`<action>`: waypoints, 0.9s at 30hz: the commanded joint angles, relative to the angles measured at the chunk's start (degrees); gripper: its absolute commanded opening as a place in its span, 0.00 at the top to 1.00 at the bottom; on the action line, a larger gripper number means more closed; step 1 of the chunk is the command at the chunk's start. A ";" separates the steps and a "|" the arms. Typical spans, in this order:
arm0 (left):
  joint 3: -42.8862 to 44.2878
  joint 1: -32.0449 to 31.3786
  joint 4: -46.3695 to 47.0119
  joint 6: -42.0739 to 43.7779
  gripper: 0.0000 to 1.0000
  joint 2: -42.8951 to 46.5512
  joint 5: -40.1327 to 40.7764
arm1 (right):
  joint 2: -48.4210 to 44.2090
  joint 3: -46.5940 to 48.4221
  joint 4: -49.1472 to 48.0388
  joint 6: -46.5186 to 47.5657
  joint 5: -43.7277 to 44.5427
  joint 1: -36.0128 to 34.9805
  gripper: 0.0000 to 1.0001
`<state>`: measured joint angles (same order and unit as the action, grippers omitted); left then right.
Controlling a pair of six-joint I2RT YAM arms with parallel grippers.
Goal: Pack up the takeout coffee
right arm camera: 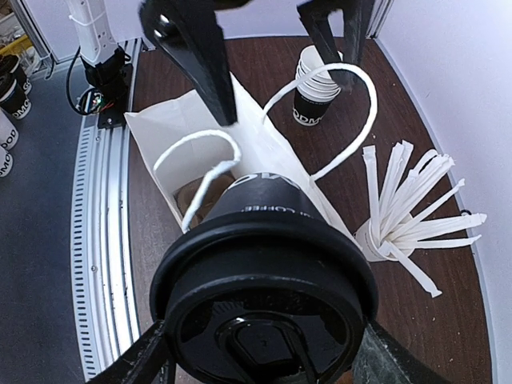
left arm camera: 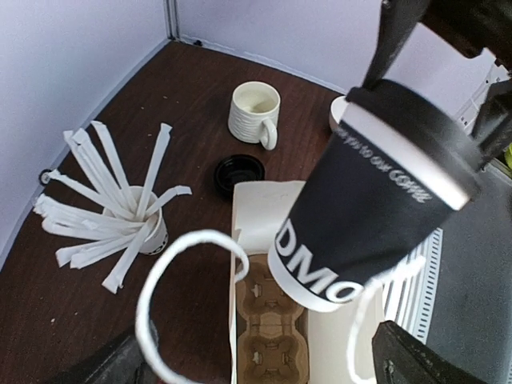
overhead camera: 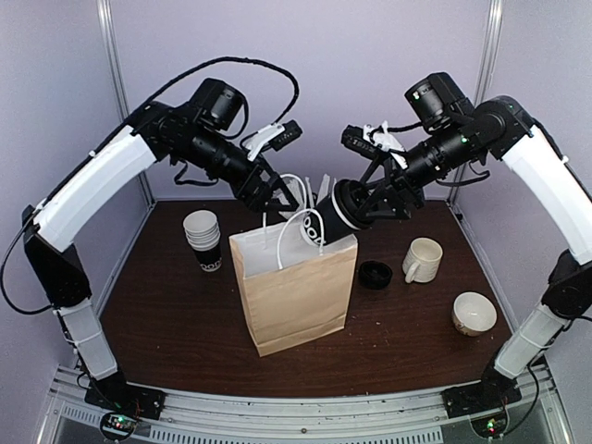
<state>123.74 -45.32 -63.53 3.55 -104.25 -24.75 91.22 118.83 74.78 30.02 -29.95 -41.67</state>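
Your right gripper [overhead camera: 359, 205] clamps the coffee [overhead camera: 326, 222], tilted over the bag [overhead camera: 296, 287]; your left gripper's [overhead camera: 277, 198] jaws stand apart above it.

From the left wrist, the coffee cup [left arm camera: 376, 200] hides most of a white cup [left arm camera: 339, 112] behind it, and the paper bag [left arm camera: 264, 200] (cardboard tray [left arm camera: 268, 320] included) runs off the bottom edge. The right wrist view crops the right gripper [right arm camera: 260, 364] at its lower edge.

Black takeout coffee [left arm camera: 360, 200] with white lettering, white bands and black lid [right arm camera: 264, 320]. Kraft-brown bag [overhead camera: 296, 296], white cord handles [right arm camera: 373, 100]. Dark brown table [overhead camera: 416, 324], cream ribbed mug [left arm camera: 254, 112], white sticks [left arm camera: 156, 168], pale lilac walls [overhead camera: 324, 55].
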 commanded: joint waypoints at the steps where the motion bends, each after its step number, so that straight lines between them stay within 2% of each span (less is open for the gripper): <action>1: -8.46 -0.65 2.56 -3.21 0.02 10.22 9.22 | 2.99 2.31 -1.98 0.49 4.26 -1.67 0.37; 5: -20.83 -0.60 8.28 -7.06 0.02 18.34 15.61 | 5.71 3.62 -2.47 0.22 6.40 -2.54 0.38; 9: -27.49 -0.56 10.63 -8.37 0.03 21.84 19.87 | 8.32 5.58 -0.65 1.25 8.35 -4.88 0.39; 13: -30.01 -0.56 10.87 -9.70 0.04 22.73 19.49 | 8.34 5.36 2.18 3.65 10.02 -7.96 0.39; 16: -30.92 -0.67 11.81 -11.10 0.13 24.31 13.53 | 7.18 3.98 3.21 4.33 11.08 -9.61 0.39; 18: -33.12 -2.64 15.57 -10.74 0.16 26.94 9.90 | 6.08 2.69 3.15 4.17 11.55 -10.11 0.39; 21: -36.68 -8.95 20.96 -8.37 0.14 30.23 9.05 | 4.28 0.99 3.45 4.05 11.82 -10.59 0.39; 27: -35.82 -17.01 21.94 -7.03 0.14 26.52 12.00 | 0.45 -4.97 2.82 3.49 11.94 -11.60 0.39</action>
<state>87.70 -58.28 -46.96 -5.65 -75.35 -13.89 94.89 116.88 77.21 33.28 -19.22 -52.34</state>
